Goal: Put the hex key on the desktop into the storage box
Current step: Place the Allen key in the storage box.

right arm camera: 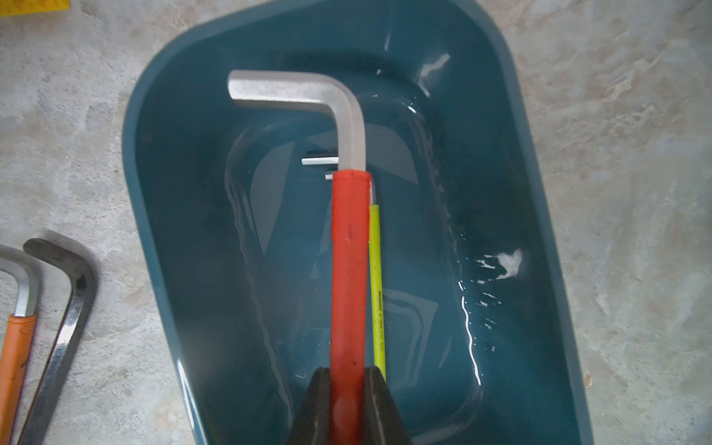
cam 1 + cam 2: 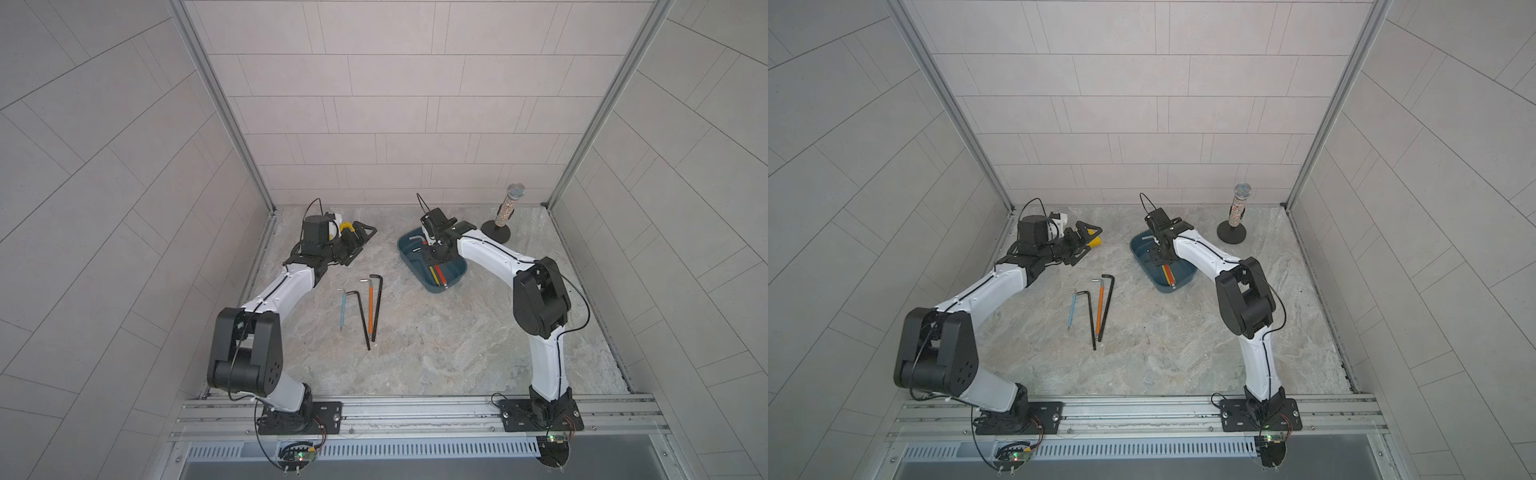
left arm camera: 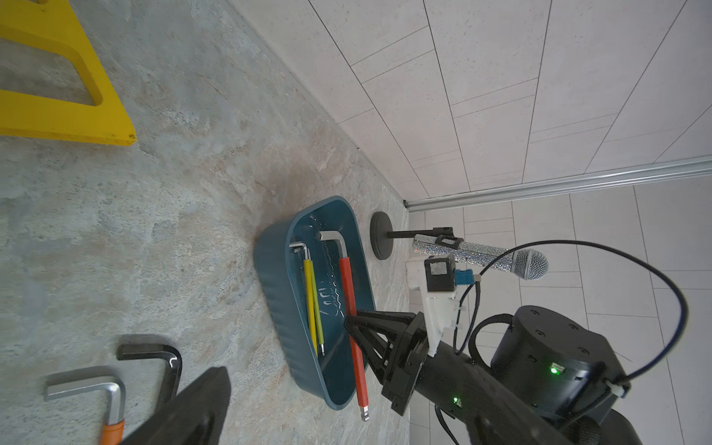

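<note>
The teal-blue storage box sits at the back of the desktop, right of centre. My right gripper is over it, shut on the red-sleeved hex key. The key's silver bent end points into the box, and its straight end reaches past the box's near rim. A yellow and a green hex key lie inside the box. On the desktop lie a blue key, a black key, an orange key and a longer black key. My left gripper is open at the back left, holding nothing.
Yellow plastic pieces lie under and beside the left gripper. A glittery microphone on a round black stand stands at the back right, to the right of the box. Grey tiled walls close in three sides.
</note>
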### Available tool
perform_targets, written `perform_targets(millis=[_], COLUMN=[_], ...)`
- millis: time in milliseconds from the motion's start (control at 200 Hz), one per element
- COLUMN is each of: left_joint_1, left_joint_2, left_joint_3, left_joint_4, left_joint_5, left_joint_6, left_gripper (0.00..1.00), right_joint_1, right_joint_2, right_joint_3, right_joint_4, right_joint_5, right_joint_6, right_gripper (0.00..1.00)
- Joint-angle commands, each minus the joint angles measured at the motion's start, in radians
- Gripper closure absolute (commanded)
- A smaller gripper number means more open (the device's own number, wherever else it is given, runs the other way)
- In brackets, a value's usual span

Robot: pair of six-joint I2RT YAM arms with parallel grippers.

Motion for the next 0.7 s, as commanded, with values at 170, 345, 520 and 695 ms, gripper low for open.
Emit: perform_targets(millis=[170,345,520,695], left_joint_1=[-0.004,-0.005,-0.004,-0.006], left_joint_2=[0.007,-0.004,-0.008,-0.008], left_joint_3=[-0.006,-0.013,-0.016,-0.018], left_joint_4=[0.005,0.004,0.002,0.002], left_joint_5=[0.021,0.015,0.018,0.016], left_joint_6=[0.03,0.032,0.033,0.031], left_gripper=[0.0,0.0,0.0,0.0], right_joint_1=[-0.005,-0.006,-0.009,-0.02], right_joint_2=[0.033,0.067,0.085,0.083], right_joint_3=[0.018,0.034,0.057,0.086], right_joint_4=[0.03,0.037,0.037,0.04], right_joint_5=[0.043,0.053,0.039,0.035], right_joint_6=[-0.017,-0.02,-0.013,-0.012], right_gripper=[1.0,1.0,1.0,1.0])
